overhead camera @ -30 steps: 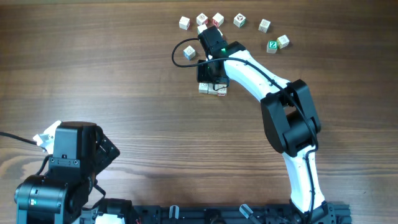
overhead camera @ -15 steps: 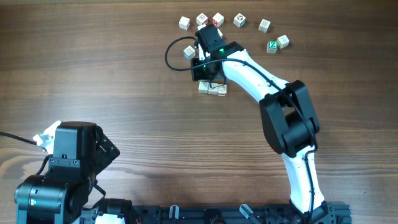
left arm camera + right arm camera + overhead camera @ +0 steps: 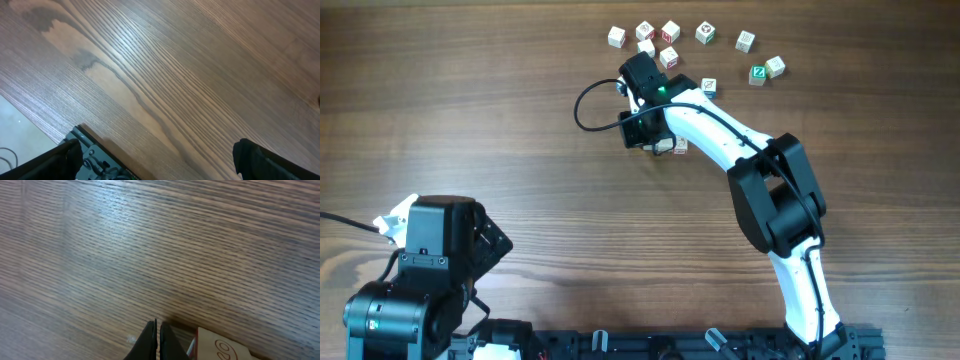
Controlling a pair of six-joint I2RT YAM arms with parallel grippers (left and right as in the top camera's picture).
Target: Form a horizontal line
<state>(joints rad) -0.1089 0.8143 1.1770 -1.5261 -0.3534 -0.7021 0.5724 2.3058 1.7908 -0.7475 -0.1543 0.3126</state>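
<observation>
The horizontal line [image 3: 672, 146] is a short row of whitish cubes on the wooden table; my right wrist covers most of it in the overhead view. Only its right end, with a red mark, and part of the whitish cubes left of it show there. My right gripper [image 3: 642, 138] sits low at the row's left end. In the right wrist view its fingers [image 3: 157, 339] are pressed together and empty. A cube with a red mark [image 3: 222, 345] lies just to their right. My left gripper [image 3: 160, 160] is open and empty above bare wood.
Several loose letter cubes lie scattered at the back, such as a white one [image 3: 616, 37], a red-lettered one [image 3: 667, 57], a green one [image 3: 758, 73] and one [image 3: 708, 87] beside my right arm. My left arm's base [image 3: 546, 345] stands at the front left.
My right gripper has moved left, from above the row to its left end, and now covers more of it. A loose cube beside the arm has come into view. The left arm has not moved.
</observation>
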